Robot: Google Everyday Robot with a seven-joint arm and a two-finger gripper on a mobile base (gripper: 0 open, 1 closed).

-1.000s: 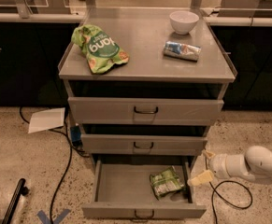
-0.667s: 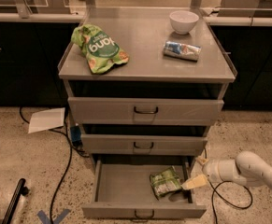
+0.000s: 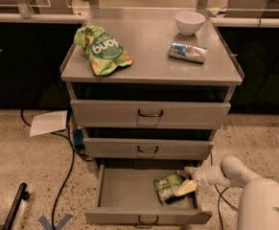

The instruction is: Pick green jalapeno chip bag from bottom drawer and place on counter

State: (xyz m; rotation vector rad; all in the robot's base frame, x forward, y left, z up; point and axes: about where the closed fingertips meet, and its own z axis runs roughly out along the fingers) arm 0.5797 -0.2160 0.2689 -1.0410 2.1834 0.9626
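Since the earlier frames the gripper has been moving left, from beside the drawer's right edge in over its tray, and it is now reaching the bag. Its pale fingers are standing spread, one behind and one in front of the right end of the small green chip bag; whether they are touching it is hard to tell. The white arm is coming in from the lower right. The chip bag is lying flat in the right part of the bottom drawer, which is pulled fully out. Above it, the middle drawer and the top drawer are sitting closed. On the counter a bigger green bag is lying at the left, a white bowl is standing at the back right, and a silver-blue packet is lying just in front of the bowl. A sheet of paper is lying on the speckled floor to the left, near a dark cable.
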